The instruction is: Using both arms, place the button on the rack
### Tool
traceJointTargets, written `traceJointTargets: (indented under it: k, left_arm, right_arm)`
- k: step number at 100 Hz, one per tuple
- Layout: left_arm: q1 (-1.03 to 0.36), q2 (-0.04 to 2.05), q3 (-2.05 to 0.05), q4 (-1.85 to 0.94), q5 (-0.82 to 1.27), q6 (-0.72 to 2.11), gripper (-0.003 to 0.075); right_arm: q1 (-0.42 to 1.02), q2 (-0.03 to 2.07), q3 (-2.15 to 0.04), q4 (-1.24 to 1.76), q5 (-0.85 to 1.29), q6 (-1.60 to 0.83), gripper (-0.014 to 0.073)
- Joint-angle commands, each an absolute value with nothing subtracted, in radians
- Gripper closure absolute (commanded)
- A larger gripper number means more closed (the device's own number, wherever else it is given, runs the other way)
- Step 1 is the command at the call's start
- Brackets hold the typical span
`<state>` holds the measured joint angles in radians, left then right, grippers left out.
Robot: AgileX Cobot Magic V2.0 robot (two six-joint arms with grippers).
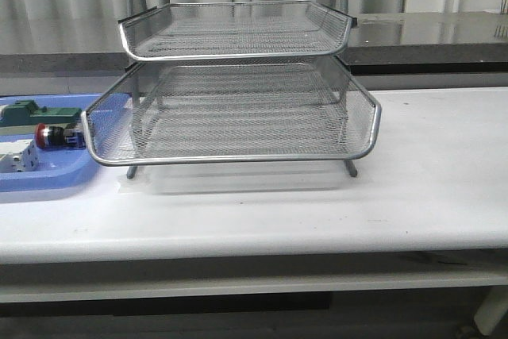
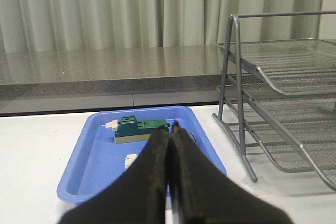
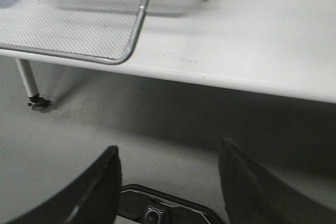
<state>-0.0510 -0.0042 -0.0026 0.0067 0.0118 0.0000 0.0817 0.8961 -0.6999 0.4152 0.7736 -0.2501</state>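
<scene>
We find the table (image 1: 429, 196) carrying the rack (image 1: 238, 109), the largest item, standing at centre with its wire-mesh trays empty; the middle tray is slid forward toward the table's near edge. To its left, touching or just beside the middle tray's corner, lies the blue tray (image 1: 48, 176). In it we note a green block (image 1: 28, 113) at the back, a white block (image 1: 17, 160) at the front, and between them the button (image 1: 57, 136), lying on its side with its red cap pointing left.

Neither arm appears in the front view. The left gripper (image 2: 169, 145) has its fingers pressed together with nothing between them, and is held level in front of the blue tray; from the wrist view the button is hidden behind the fingers. The right gripper (image 3: 168, 166) has its fingers part open and empty, and is moving well above table height, off the table's front edge, looking at the floor.

Our judgement: the task has not begun; the step in hand is the approach to the button. The next move calls for the left fingers to part, descend over the button and close across its body, clear of both blocks.
</scene>
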Motion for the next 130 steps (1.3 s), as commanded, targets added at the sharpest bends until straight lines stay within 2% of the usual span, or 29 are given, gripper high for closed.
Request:
traceJointTargets:
  k: [1,29,63,75,87,97,130]
  left_arm:
    - [-0.05,-0.036,0.053,0.0,-0.064,-0.009,0.0741]
    - [-0.05,-0.036,0.053,0.0,-0.064,-0.009,0.0741]
    - [-0.05,-0.036,0.053,0.0,-0.064,-0.009,0.0741]
    - [-0.05,-0.036,0.053,0.0,-0.064,-0.009,0.0741]
    - [-0.05,-0.036,0.053,0.0,-0.064,-0.009,0.0741]
    - [-0.05,-0.036,0.053,0.0,-0.064,-0.009,0.0741]
    - [-0.05,-0.036,0.053,0.0,-0.064,-0.009,0.0741]
  right_arm:
    - [0.081,0.859,-0.76,0.306,0.785,-0.145,0.0165]
    - [0.081,0.729,-0.782,0.027,0.917,0.065,0.0202]
    - [0.081,0.598,-0.782,-0.032,0.935,0.08,0.021]
    - [0.081,0.591,-0.782,-0.033,0.931,0.08,0.0333]
    - [0.081,0.591,-0.782,-0.033,0.931,0.08,0.0534]
    - [0.081,0.591,-0.782,-0.033,0.931,0.08,0.0667]
    - [0.081,0.591,-0.782,-0.033,0.932,0.08,0.0662]
